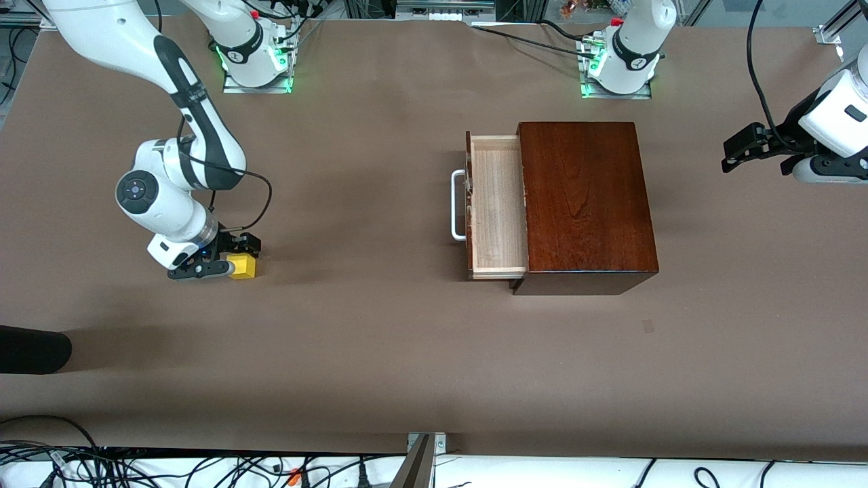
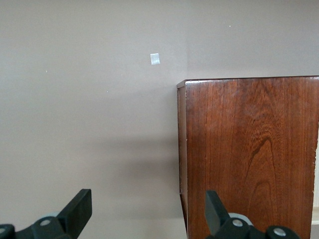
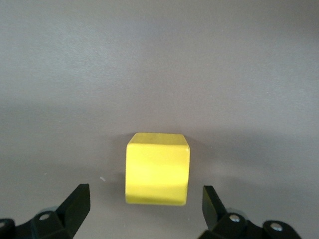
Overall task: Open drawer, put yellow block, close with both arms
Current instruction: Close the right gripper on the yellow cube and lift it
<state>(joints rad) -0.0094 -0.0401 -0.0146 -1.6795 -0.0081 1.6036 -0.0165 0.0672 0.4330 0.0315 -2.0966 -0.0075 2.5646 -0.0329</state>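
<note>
Our right hand is moving low over the worktop, fingers wide above the block, not yet gripping. It looks light, rigid, smooth; we'd pinch its flat sides. Left hand waits, spread, past the open drawer.

**No writing to read**

I find no legible text, label, brand or number anywhere in these views. My arms' bases carry small round dark marks, but I cannot make them out. A small pale square sticker on the table is blank as far as I can tell.
</note>
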